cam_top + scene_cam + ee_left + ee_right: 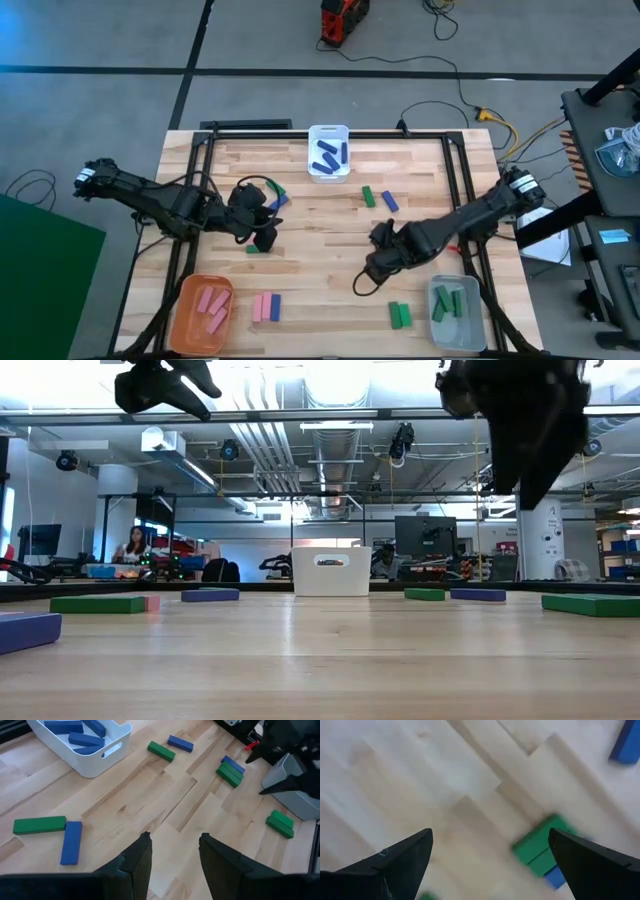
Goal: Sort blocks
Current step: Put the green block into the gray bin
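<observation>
Over the wooden plank desk [330, 230], both dark arms hang above the boards with nothing between their fingers. The left claw [264, 238] sits at the left-centre of the desk, its two fingers spread a little apart and empty in its wrist view [172, 855]. Just beside it lie a small green rectangular block [258, 249] and, further toward the back, a dark blue bar [279, 201] touching another green bar [283, 189]. The right claw [372, 272] hovers right of centre, fingers set wide apart in its own wrist view [490, 865], above bare wood near a group of two green blocks [542, 851] and a blue one.

At the back edge stands the white plastic bin [328, 173], holding several dark blue blocks [328, 154]. In front of it, to the right, a green block [368, 197] and a blue block [389, 201] lie side by side, slightly apart. The orange bin [186, 318] at the front left corner holds pink blocks [212, 305]. Just right of it, on the desk, lie two pink bars [261, 307] with a blue bar [275, 307] touching them. The grey bin [461, 332] at the front right holds green blocks [447, 301], and two more green bars [399, 315] rest on the wood to its left.
</observation>
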